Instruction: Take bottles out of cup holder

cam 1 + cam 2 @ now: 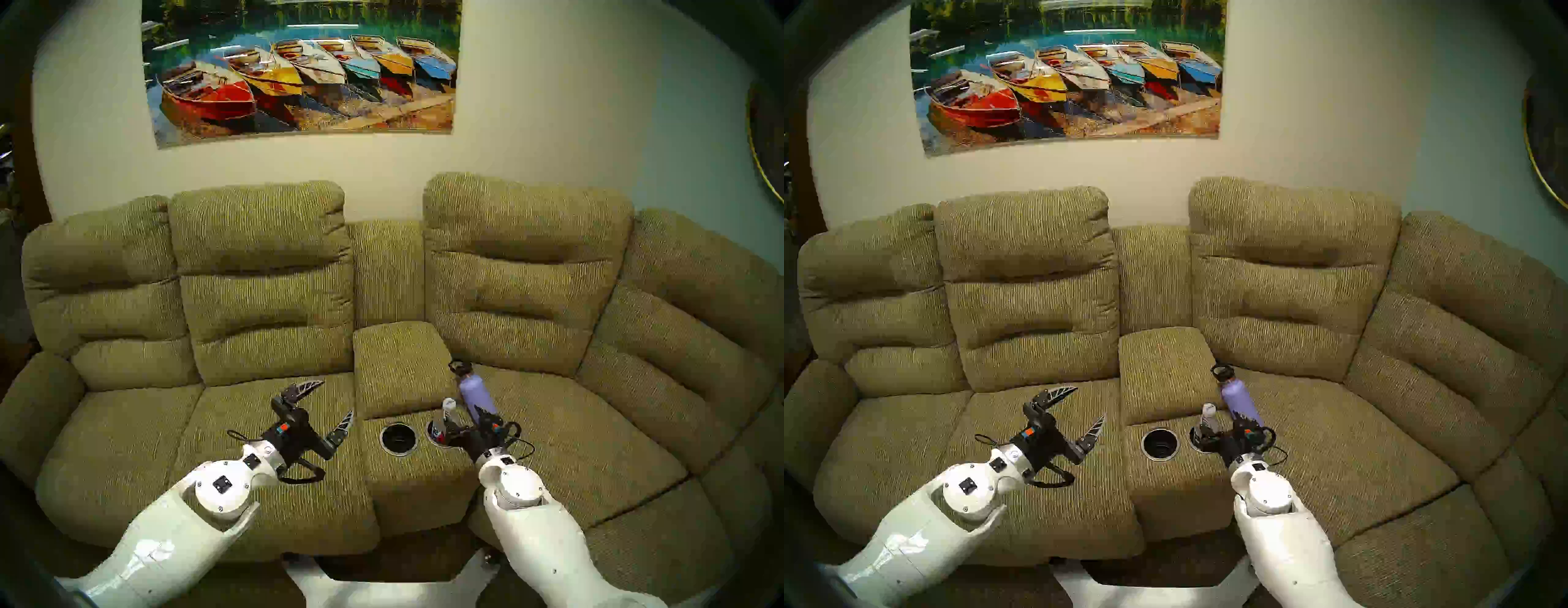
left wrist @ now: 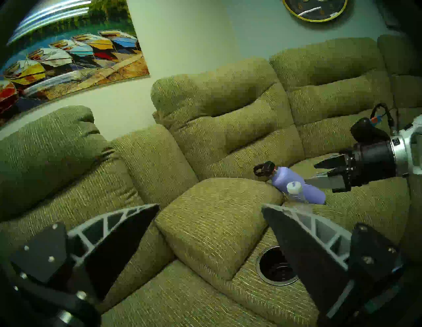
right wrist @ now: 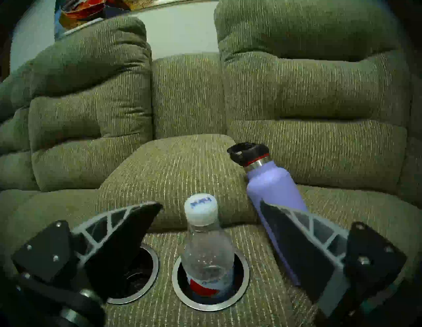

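A clear plastic bottle [image 3: 205, 251] with a white cap and red label stands in the right well [image 3: 245, 280] of the cup holder. My right gripper [image 3: 210, 203] is open, one finger on each side of this bottle with gaps on both sides. The left well [image 3: 155, 262] holds no bottle. A lavender flask [image 3: 269, 187] with a black loop cap lies tilted on the right seat, leaning against the console. My left gripper [image 1: 337, 397] hangs open and holds nothing over the left seat cushion, left of the console.
The padded console lid [image 1: 401, 365] rises just behind the wells. Olive sofa backrests [image 1: 522, 276] stand behind both seats. The right seat cushion [image 1: 572, 437] stretches beyond the flask. A boat painting [image 1: 301, 68] hangs on the wall.
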You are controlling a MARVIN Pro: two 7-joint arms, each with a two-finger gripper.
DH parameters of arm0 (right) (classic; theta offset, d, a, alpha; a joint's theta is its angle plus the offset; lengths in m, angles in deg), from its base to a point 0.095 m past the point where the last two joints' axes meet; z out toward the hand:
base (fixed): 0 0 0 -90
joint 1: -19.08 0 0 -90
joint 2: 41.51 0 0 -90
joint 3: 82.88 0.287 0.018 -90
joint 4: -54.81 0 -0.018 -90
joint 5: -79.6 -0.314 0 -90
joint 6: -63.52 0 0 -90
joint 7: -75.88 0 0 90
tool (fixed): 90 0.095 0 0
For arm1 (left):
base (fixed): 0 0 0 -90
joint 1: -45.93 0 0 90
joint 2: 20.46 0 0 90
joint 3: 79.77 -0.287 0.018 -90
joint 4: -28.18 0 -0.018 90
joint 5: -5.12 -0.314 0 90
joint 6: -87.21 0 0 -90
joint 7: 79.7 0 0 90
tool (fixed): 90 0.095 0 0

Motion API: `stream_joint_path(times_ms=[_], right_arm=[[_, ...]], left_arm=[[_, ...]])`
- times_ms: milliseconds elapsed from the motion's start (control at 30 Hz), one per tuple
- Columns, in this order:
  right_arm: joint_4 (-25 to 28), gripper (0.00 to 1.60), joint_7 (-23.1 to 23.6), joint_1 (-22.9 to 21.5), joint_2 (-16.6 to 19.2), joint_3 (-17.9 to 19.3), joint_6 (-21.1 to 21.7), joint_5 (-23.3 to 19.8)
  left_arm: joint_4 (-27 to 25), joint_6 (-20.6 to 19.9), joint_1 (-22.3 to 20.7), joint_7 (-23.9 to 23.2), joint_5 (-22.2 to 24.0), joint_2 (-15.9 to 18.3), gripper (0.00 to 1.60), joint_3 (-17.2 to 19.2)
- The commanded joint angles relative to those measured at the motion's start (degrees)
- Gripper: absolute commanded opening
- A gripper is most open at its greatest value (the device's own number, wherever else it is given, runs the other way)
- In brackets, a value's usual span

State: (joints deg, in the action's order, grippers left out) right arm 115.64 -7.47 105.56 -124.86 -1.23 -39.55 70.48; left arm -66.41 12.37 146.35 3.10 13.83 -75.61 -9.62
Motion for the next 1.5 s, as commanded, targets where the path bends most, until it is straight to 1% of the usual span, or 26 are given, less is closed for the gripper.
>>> stream_joint_path(times_ms=[0,67,133,400,767,900,1167,1467], right_arm=[[-2.8,1.6,-0.1,-5.7,-0.5,-0.2,0.0,0.7],[-3.8,1.6,-0.3,-6.2,-0.7,-0.1,0.1,1.4],[-6.0,1.6,-0.2,-7.7,-0.9,-0.4,-0.4,1.5],[-10.6,1.6,-0.4,-10.9,-2.0,-0.8,-1.1,2.6],[-17.2,1.6,0.2,-14.7,-3.6,-1.2,-3.0,3.0],[-20.3,1.6,-0.3,-16.3,-4.1,-1.3,-3.8,3.4],[-24.8,1.6,-1.3,-18.7,-5.0,-1.4,-5.4,3.9],[-31.2,1.6,-1.5,-22.3,-5.4,-1.3,-6.7,4.0]], left_arm=[[-1.2,0.5,-0.2,-0.1,-0.1,0.0,1.6,0.0],[-1.2,0.5,-0.2,-0.1,-0.1,0.0,1.6,-0.1],[-1.2,0.5,-0.2,-0.1,-0.1,0.1,1.6,-0.1],[-1.2,0.5,-0.2,0.0,-0.1,0.1,1.6,-0.2],[-1.2,0.6,-0.3,0.1,0.0,0.2,1.6,-0.2],[-1.2,0.6,-0.3,0.1,0.0,0.2,1.6,-0.3],[-1.2,0.6,-0.3,0.2,0.1,0.3,1.6,-0.4],[-1.2,0.6,-0.3,0.2,0.1,0.4,1.6,-0.4]])
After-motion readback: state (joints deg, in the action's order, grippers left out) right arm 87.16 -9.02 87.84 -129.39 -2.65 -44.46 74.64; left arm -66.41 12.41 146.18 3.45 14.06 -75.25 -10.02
